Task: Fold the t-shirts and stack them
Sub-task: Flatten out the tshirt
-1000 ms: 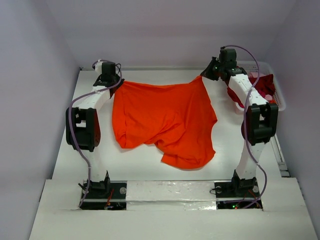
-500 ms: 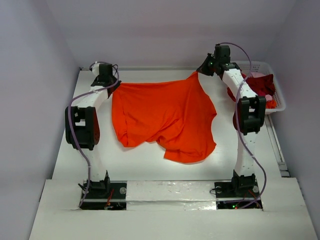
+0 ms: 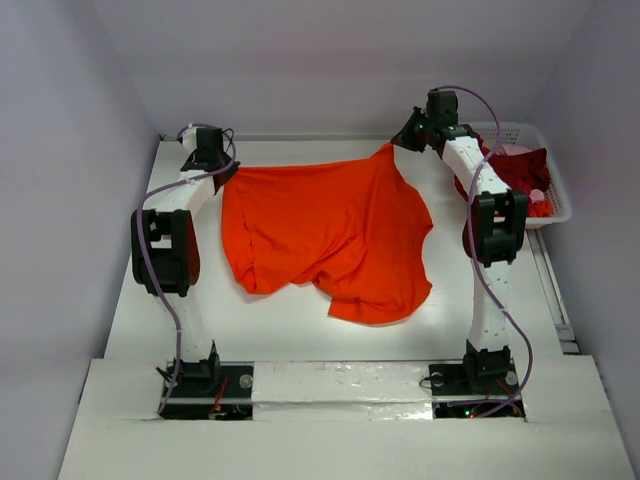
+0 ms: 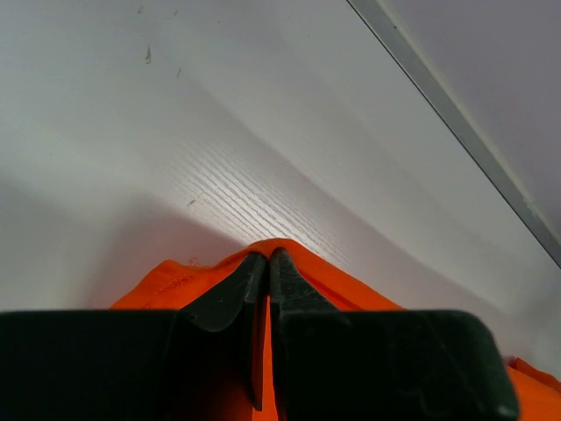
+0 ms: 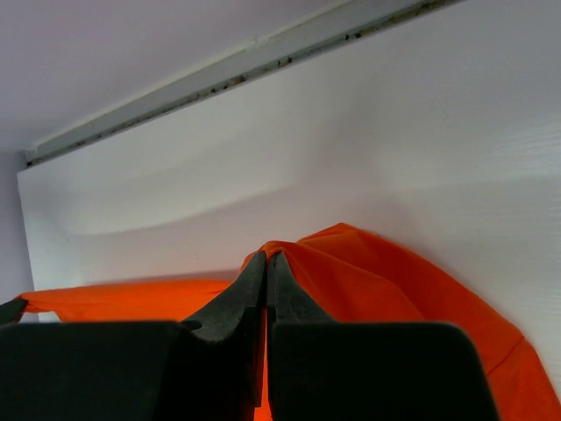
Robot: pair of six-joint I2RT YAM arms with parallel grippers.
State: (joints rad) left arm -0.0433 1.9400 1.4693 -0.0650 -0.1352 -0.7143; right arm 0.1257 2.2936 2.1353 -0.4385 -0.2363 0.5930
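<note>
A bright orange t-shirt (image 3: 330, 235) is stretched across the far half of the table, its lower part crumpled toward the near side. My left gripper (image 3: 226, 172) is shut on the shirt's far left corner; the left wrist view shows orange cloth (image 4: 307, 263) pinched between the black fingers (image 4: 228, 294), with the gripper (image 4: 267, 256) about a hand's width above the table. My right gripper (image 3: 397, 147) is shut on the far right corner, and the right wrist view has the gripper (image 5: 266, 257) clamped on raised orange cloth (image 5: 368, 272). Dark red and pale pink t-shirts (image 3: 522, 170) lie in the basket.
A white lattice basket (image 3: 556, 195) stands at the far right edge of the table. The back wall and its metal strip (image 5: 228, 74) run close behind both grippers. Side walls enclose the table on the left and right.
Both grippers have carried the shirt's far edge a little lower and to the left. The shirt's near part has dragged slightly along.
</note>
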